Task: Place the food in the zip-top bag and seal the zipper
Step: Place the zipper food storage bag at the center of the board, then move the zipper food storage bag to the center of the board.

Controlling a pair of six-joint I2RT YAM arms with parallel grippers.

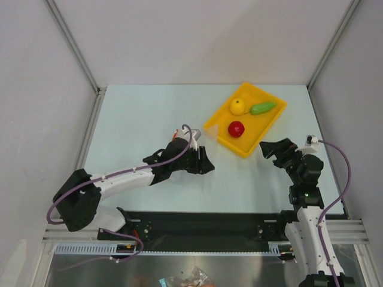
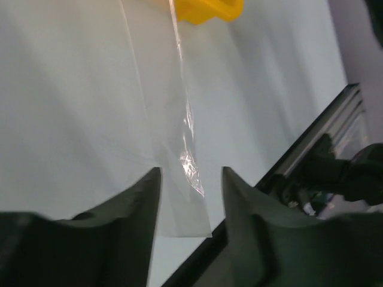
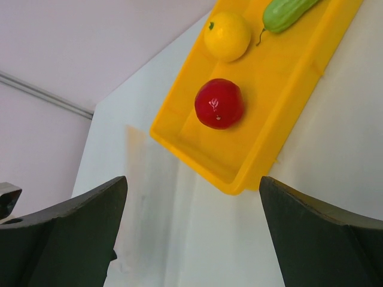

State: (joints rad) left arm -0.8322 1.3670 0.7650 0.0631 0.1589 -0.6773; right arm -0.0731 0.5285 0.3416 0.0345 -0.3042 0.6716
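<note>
Although the zip-top bag [image 2: 173, 155] is nearly lost against the pale bench [image 2: 72, 107], it is seen from the left wrist in the air just ahead of the left hand [image 2: 191, 170], its near end framed between the two fingers. That hand is released: its fingers are spread and nothing is gripped, though whether either finger touches the film cannot be told. The zipper cannot be made out. Only a creased, glinting edge is traced away from the hand toward a corner of the yellow tray [image 2: 206, 9], which is cut off at the top of that view. Off to one side of the left hand a dark rail [image 2: 311, 140] is seen along the bench edge.

The right hand [image 3: 192, 180] is likewise released, fingers set wide with nothing between them. Directly ahead of it the tray's near corner is met first, and the food is held inside: the red fruit [image 3: 219, 103] nearest the hand, the lemon [image 3: 227, 36] beyond it, and the green vegetable [image 3: 290, 11] beside the lemon — partly cut off by the frame. The tray wall stands between this hand and the food. All three pieces lie well apart from the bag.
</note>
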